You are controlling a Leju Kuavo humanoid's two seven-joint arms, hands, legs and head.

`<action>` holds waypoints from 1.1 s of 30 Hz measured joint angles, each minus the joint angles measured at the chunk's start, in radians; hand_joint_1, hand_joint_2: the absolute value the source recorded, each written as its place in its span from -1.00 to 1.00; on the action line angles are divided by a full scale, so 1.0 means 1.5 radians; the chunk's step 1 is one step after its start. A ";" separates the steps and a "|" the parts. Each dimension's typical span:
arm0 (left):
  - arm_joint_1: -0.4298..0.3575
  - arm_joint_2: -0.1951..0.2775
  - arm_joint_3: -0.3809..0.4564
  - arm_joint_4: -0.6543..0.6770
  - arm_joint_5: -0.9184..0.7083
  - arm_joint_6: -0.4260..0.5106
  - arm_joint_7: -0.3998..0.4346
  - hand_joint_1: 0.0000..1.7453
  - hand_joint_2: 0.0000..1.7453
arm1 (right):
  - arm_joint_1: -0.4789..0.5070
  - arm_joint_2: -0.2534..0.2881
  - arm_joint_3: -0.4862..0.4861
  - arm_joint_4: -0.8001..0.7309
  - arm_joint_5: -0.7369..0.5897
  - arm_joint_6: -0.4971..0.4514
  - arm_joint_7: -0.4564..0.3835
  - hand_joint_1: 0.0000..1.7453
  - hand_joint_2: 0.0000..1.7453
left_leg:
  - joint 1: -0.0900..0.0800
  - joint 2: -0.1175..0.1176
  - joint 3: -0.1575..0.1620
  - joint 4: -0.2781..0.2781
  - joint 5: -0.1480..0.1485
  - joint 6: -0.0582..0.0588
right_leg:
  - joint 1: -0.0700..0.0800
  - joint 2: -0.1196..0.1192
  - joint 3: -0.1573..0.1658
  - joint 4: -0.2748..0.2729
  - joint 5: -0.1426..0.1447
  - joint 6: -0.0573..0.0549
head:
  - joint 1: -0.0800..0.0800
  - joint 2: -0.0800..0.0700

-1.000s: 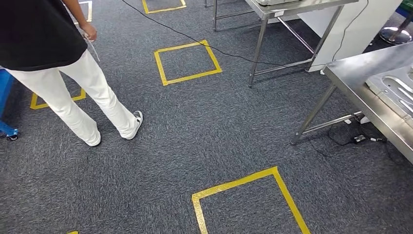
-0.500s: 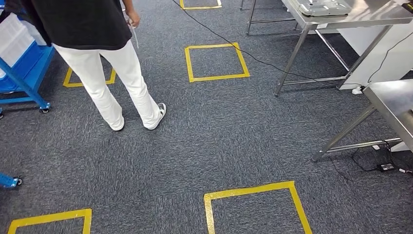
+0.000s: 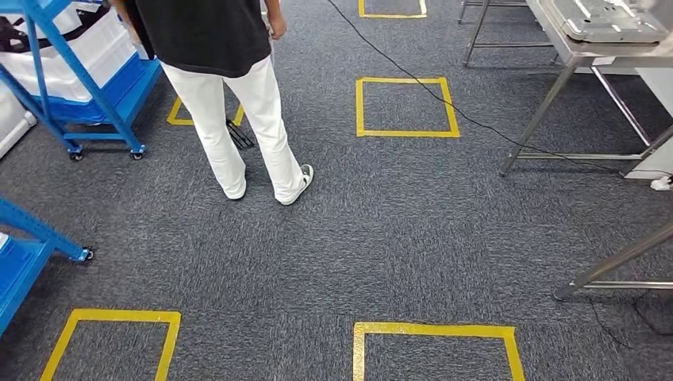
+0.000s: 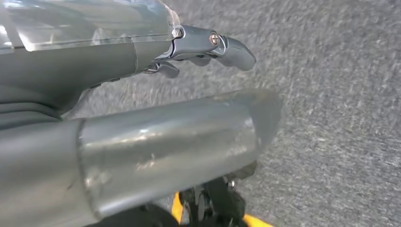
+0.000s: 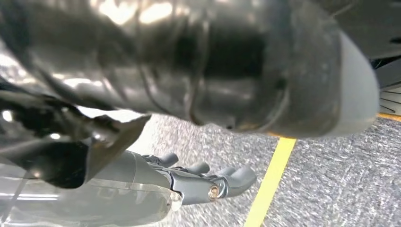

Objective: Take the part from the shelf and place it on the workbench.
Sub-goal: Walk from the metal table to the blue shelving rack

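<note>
At my sides my left hand (image 4: pixel 203 45) and right hand (image 5: pixel 198 182) hang empty, fingers loosely apart — I should steer toward the blue shelf (image 3: pixel 87 79), well clear of the person (image 3: pixel 230 87).

Grey part (image 3: pixel 607 20), prob. metal, flat on workbench (image 3: pixel 573 54).

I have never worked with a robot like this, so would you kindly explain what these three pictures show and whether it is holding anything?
This is a walking humanoid robot with two arms and many-fingered hands. The wide picture comes from its head, looking down at grey carpet marked with yellow tape squares. A person in white trousers stands ahead, beside a blue wheeled shelf holding white bins. To the right is a steel workbench with a metal part on it, and a black cable crosses the floor. The other two pictures come from cameras at the wrists, looking past the left hand and the right hand at the carpet. Both hang with fingers apart, holding nothing.
</note>
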 joint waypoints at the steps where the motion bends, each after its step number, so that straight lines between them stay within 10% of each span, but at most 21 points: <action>1: -0.001 0.000 0.000 0.001 0.000 0.000 0.000 -1.00 -1.00 | 0.001 0.001 -0.001 -0.001 0.000 0.000 0.000 -1.00 -1.00 | 0.001 0.012 -0.022 0.046 -0.023 -0.003 | 0.002 -0.011 0.000 0.000 -0.001 -0.002 | 0.000 0.000; 4: -0.001 0.000 -0.001 0.002 0.000 0.000 0.000 -1.00 -1.00 | 0.002 0.001 -0.003 -0.003 0.001 0.000 0.000 -1.00 -1.00 | 0.003 0.020 -0.044 0.098 -0.031 -0.008 | 0.004 -0.041 0.000 0.001 -0.004 -0.002 | 0.000 0.000; 8: -0.002 0.002 -0.004 0.003 0.000 0.000 0.000 -1.00 -1.00 | 0.001 0.003 -0.003 -0.005 0.005 0.001 0.000 -1.00 -1.00 | -0.001 0.059 0.046 -0.065 0.039 0.000 | 0.007 -0.070 0.008 0.002 -0.011 0.006 | 0.000 0.000; 11: -0.004 0.002 -0.007 0.003 0.000 0.001 0.000 -1.00 -1.00 | -0.001 0.004 -0.005 -0.008 0.007 0.002 -0.001 -1.00 -1.00 | -0.004 0.055 0.054 -0.087 0.043 0.011 | 0.008 -0.086 0.014 0.002 -0.015 0.017 | 0.000 0.000; 14: -0.003 0.003 -0.010 0.004 0.000 0.002 0.000 -1.00 -1.00 | -0.003 0.005 -0.007 -0.011 0.009 0.006 -0.001 -1.00 -1.00 | 0.000 0.037 0.057 -0.094 0.049 0.023 | 0.004 -0.053 0.002 0.039 -0.043 0.027 | 0.000 0.000; 18: -0.006 0.004 -0.013 0.004 0.000 0.003 0.001 -1.00 -1.00 | -0.002 0.005 -0.014 -0.011 0.011 0.009 -0.003 -1.00 -1.00 | -0.001 0.009 0.055 -0.093 0.051 0.030 | 0.002 -0.012 -0.071 0.187 -0.106 0.028 | 0.000 0.000; 23: -0.007 0.004 -0.015 0.007 0.000 0.004 0.001 -1.00 -1.00 | -0.001 0.005 -0.020 -0.013 0.014 0.011 -0.007 -1.00 -1.00 | -0.002 -0.038 0.058 -0.086 0.047 0.022 | 0.000 0.029 -0.017 0.044 -0.009 0.021 | 0.000 0.000; 27: -0.006 0.004 -0.015 0.009 0.001 0.005 0.002 -1.00 -1.00 | -0.004 0.006 -0.023 -0.015 0.017 0.013 -0.008 -1.00 -1.00 | 0.001 -0.061 0.048 -0.083 0.047 0.006 | 0.000 0.029 -0.007 0.015 -0.004 0.014 | 0.000 0.000; 33: -0.008 0.004 -0.015 0.010 0.005 0.006 0.002 -1.00 -1.00 | -0.001 0.007 -0.027 -0.016 0.020 0.018 -0.008 -1.00 -1.00 | 0.001 0.019 -0.041 0.101 -0.045 -0.010 | 0.004 -0.028 -0.006 0.007 -0.003 -0.003 | 0.000 0.000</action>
